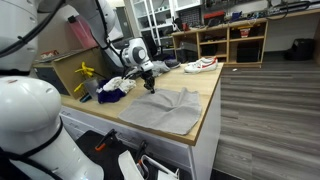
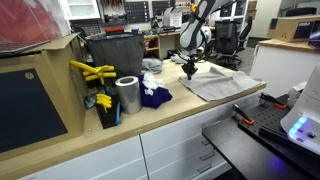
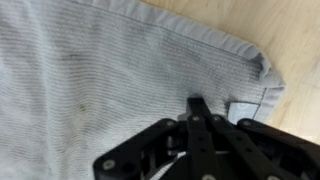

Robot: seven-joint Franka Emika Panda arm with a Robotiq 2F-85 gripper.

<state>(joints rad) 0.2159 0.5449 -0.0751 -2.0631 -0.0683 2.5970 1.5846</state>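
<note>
Every view shows closed gripper [image 3: 193, 101] against grey cloth [image 3: 90, 80].

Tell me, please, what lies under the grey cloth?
The counter shows around the cloth, which lies spread on it. Whatever is beneath its middle is covered.

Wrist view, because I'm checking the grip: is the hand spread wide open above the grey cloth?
No, the hand is shut, its two tips meeting over the grey cloth.
</note>
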